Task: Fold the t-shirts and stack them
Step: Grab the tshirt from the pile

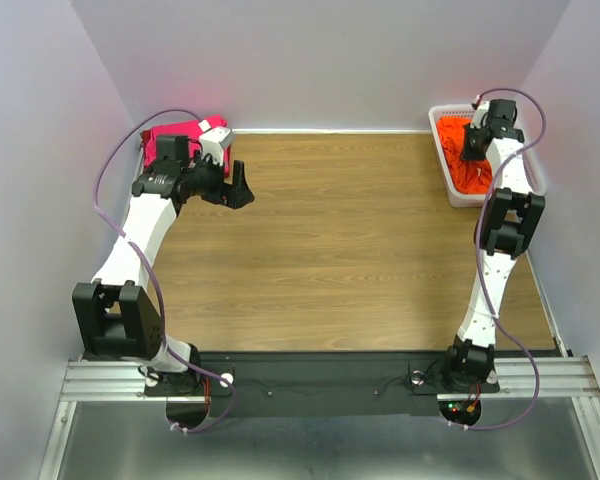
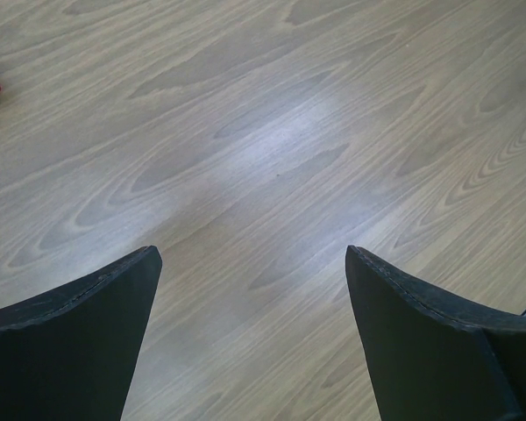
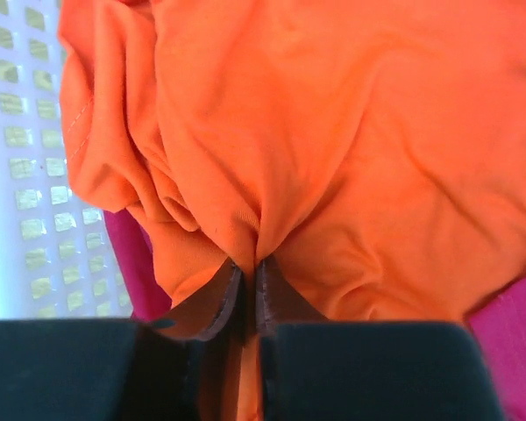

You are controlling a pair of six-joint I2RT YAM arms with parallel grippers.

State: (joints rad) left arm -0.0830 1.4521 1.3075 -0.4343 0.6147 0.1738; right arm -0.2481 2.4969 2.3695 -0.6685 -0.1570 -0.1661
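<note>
In the basket [image 3: 26, 175], upper right: orange t-shirt [image 3: 333, 132], crumpled, over a magenta-pink shirt [image 3: 508, 324].
Right gripper [image 3: 248, 263]: nearly closed, pinching an orange fold.
Left gripper [image 2: 254, 254]: spread wide, holding nothing, above the table [image 2: 263, 132].

Right hand [image 1: 472, 150] in white basket [image 1: 461, 199], orange t-shirt [image 1: 453, 134] inside — crumpled
</note>
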